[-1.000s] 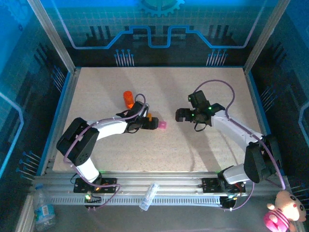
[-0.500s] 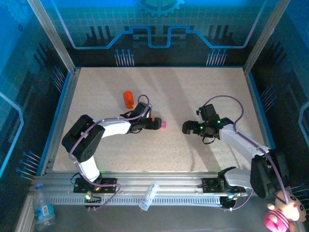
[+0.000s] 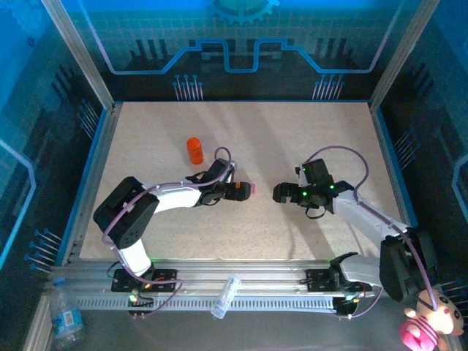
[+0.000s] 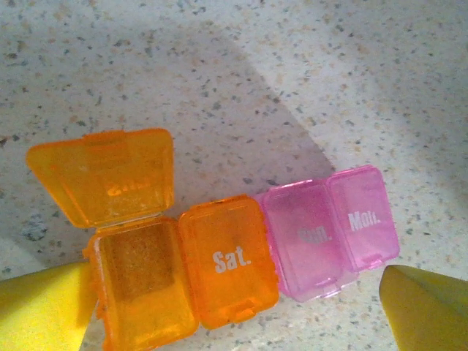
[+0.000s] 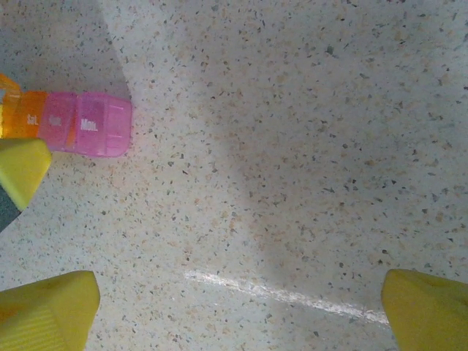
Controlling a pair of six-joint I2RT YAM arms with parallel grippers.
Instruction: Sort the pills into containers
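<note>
Jaws wide on both, the left gripper still straddles the containers while the right gripper has retreated nearward.

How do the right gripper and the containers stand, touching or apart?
Apart. In the top external view, bare table separates the containers from the right gripper; the right wrist view shows the same gap.

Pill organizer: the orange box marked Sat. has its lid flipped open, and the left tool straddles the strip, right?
No. The Sat. box is shut; the open lid belongs to the orange end box beside it, as the left wrist view shows. The left tool does straddle the strip.
</note>
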